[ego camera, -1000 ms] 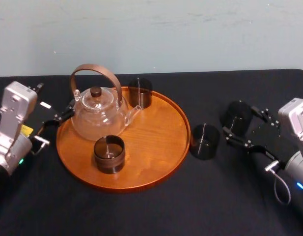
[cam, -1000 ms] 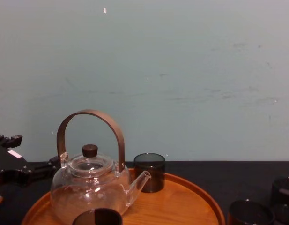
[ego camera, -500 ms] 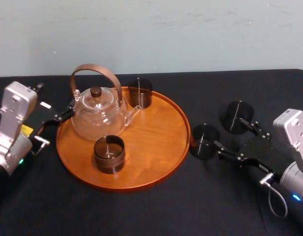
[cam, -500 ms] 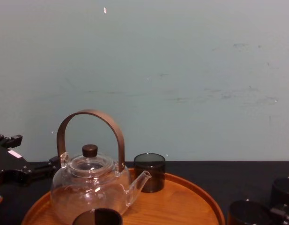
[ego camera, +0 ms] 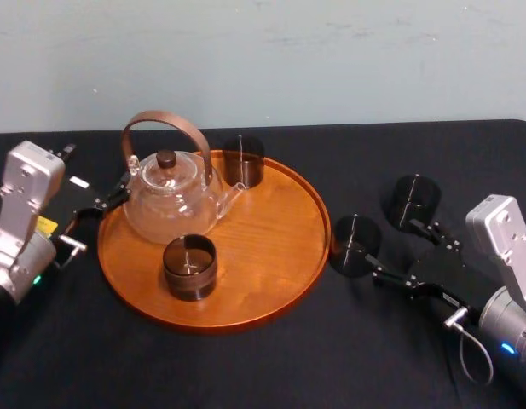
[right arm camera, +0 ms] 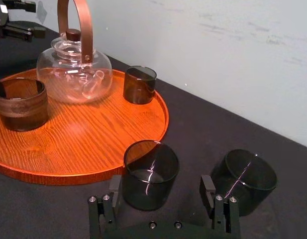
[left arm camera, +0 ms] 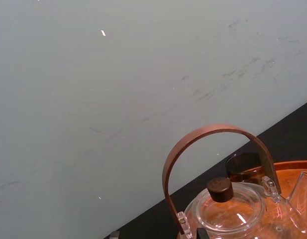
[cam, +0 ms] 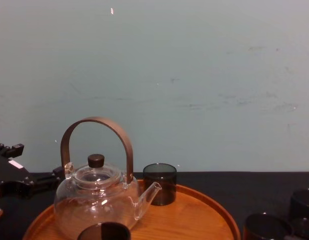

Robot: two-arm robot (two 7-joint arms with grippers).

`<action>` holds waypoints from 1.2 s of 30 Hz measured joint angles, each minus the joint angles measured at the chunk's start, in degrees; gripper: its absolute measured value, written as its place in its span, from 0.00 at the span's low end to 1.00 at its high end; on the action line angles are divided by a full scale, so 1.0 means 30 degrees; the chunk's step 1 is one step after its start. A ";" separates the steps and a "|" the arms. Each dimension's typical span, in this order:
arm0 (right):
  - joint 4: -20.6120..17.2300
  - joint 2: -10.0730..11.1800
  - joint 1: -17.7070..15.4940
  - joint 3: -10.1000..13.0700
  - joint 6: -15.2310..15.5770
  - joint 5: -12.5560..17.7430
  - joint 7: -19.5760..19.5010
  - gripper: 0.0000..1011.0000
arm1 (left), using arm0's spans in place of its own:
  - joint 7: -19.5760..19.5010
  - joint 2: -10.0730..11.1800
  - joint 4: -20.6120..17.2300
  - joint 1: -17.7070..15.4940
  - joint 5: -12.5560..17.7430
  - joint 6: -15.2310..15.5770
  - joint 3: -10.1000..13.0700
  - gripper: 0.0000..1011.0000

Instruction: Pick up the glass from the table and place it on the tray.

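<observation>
Two dark smoked glasses stand on the black table (ego camera: pixel 271 366) right of the tray: one glass (ego camera: pixel 355 244) (right arm camera: pixel 151 174) close to the rim, another glass (ego camera: pixel 413 201) (right arm camera: pixel 243 179) farther right. My right gripper (ego camera: pixel 407 253) (right arm camera: pixel 161 183) is open and low, just short of both. The nearer glass sits ahead of the gap, toward one finger; neither finger touches it. The round orange-brown tray (ego camera: pixel 280 221) (right arm camera: pixel 93 144) carries a glass teapot (ego camera: pixel 169 200) and two more glasses (ego camera: pixel 244 160) (ego camera: pixel 189 266). My left gripper (ego camera: pixel 96 204) rests open at the tray's left edge, beside the teapot.
The teapot's tall brown handle (cam: pixel 96 135) rises over the tray's left half. The tray's right half (ego camera: pixel 271 247) is bare wood except for a glass at the back. A pale wall (ego camera: pixel 331 60) closes the far side of the table. Black cloth stretches in front of the tray.
My right gripper has drawn back from around the farther glass and shifted toward the tray, now sitting low to the right of the nearer glass. The left arm and all glasses have stayed put.
</observation>
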 joint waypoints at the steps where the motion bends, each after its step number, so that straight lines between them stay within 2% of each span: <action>1: 0.0054 -0.0043 0.0021 0.0013 0.0036 -0.0012 0.0046 0.99 | 0.0000 0.0000 0.0001 0.0000 -0.0001 0.0000 -0.0001 0.99; 15: 0.1031 -0.0852 0.0417 0.0186 0.0480 -0.0312 0.1031 0.99 | -0.0001 0.0000 0.0000 -0.0001 0.0000 0.0000 0.0000 0.99; 36: 0.2658 -0.2145 0.1273 0.0196 0.0283 -0.1194 0.2201 0.99 | -0.0002 0.0000 0.0001 -0.0001 0.0000 0.0000 -0.0001 0.99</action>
